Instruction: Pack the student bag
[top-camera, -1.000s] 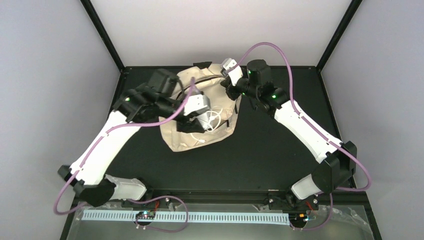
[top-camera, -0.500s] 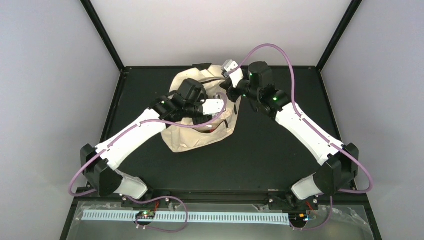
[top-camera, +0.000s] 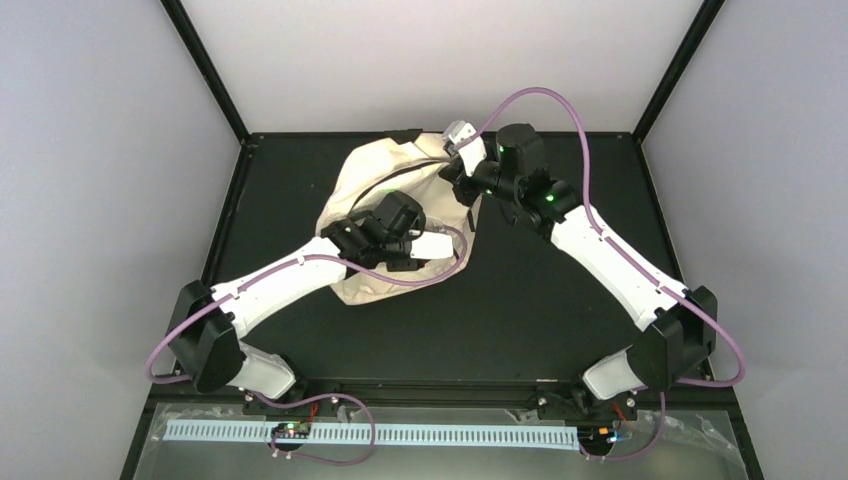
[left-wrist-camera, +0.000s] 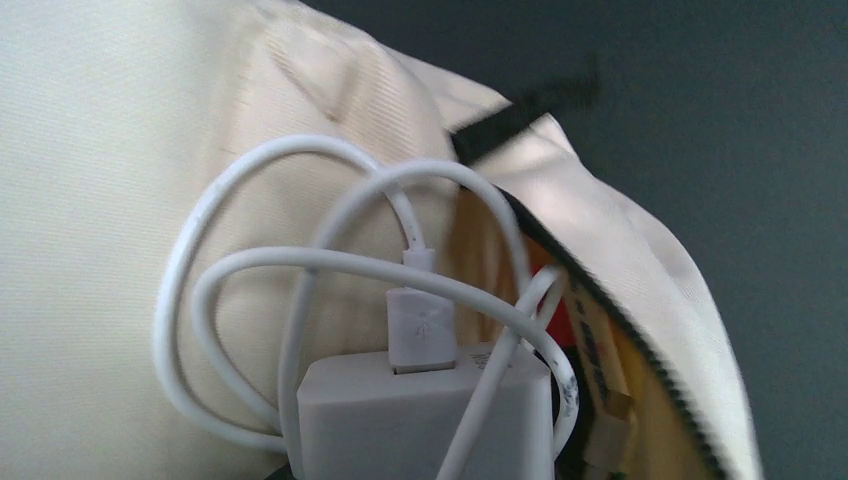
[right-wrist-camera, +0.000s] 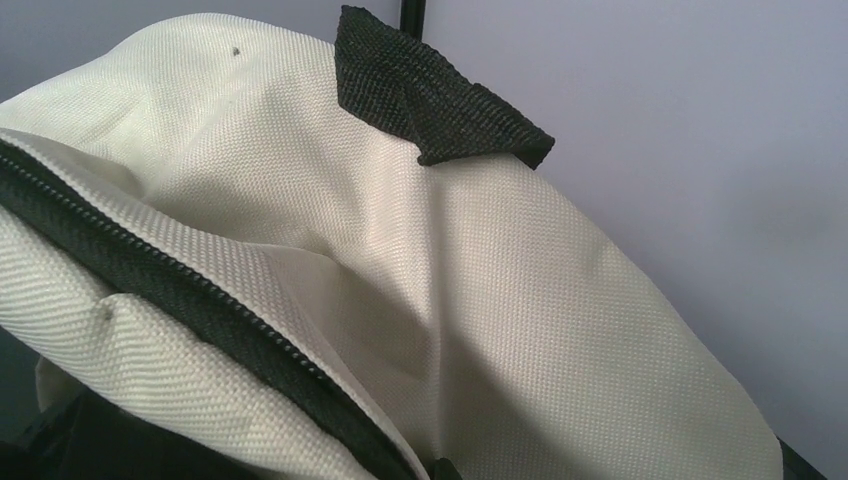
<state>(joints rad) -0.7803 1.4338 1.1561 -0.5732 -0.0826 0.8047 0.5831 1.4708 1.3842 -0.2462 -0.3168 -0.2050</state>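
— The student bag (top-camera: 365, 180), where does it lie?
— On the dark table (top-camera: 560, 300), whose back edge runs just beyond the bag. The cream fabric is slumped, and the mouth is unzipped along the bag's right side.
— And the left gripper (top-camera: 445, 245)?
— It hangs over the bag's near right part, just above the opening. It clamps a white charger (left-wrist-camera: 425, 420). The block fills the bottom of the left wrist view, and the fingers themselves are hidden under it.
— Anything attached to the block?
— A white cable (left-wrist-camera: 250, 260), plugged into its top and looped loosely. The loops are seen against the bag's outer fabric, just left of the opening. Inside the mouth something red and yellow shows, too little to name.
— The right gripper (top-camera: 455, 160)?
— At the bag's far right corner, jaws pressed together on the fabric rim, which rises to meet it. Its wrist view is filled by the weave. The dark zipper (right-wrist-camera: 180, 290) runs across the lower left, and a black strap tab (right-wrist-camera: 430, 95) sticks up at the bag's top.
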